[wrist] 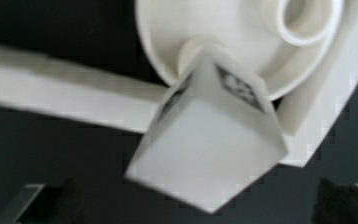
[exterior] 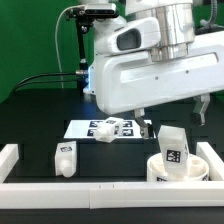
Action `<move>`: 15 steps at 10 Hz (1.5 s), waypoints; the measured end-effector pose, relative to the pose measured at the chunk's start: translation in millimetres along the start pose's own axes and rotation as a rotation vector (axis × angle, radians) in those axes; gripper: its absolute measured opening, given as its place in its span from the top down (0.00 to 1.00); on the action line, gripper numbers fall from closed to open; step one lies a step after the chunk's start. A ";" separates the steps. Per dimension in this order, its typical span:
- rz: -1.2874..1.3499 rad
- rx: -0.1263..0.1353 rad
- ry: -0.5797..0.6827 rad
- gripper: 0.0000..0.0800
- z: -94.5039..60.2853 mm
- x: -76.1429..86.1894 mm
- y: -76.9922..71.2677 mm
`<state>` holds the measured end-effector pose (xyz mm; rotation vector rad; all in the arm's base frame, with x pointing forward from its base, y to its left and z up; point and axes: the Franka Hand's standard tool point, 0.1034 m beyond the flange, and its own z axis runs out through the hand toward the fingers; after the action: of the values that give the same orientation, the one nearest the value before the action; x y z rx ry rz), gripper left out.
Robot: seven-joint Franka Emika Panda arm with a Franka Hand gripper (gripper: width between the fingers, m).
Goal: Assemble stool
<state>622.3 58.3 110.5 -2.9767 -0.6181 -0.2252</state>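
Observation:
The round white seat lies at the exterior view's lower right, against the white rail. One tagged leg stands tilted on it. My gripper hangs just above that leg, jaws wide apart and not touching it. In the wrist view the leg rises from the seat toward the camera, and its near end lies between my dark fingertips, with a gap on each side of it. A second leg lies on the table at the left. A third leg sits by the marker board.
The marker board lies at mid-table. A white rail runs along the front, with side rails running back at left and right; it also shows in the wrist view. The arm's white body fills the upper middle.

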 end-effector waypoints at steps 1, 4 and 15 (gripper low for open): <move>-0.034 -0.019 0.027 0.19 0.6 -2.0 -0.9; -0.238 -0.031 0.014 0.19 2.5 -5.9 2.4; -0.528 -0.034 -0.103 0.58 37.7 -5.3 -9.8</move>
<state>618.2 69.7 73.1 -2.8044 -1.4172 -0.1159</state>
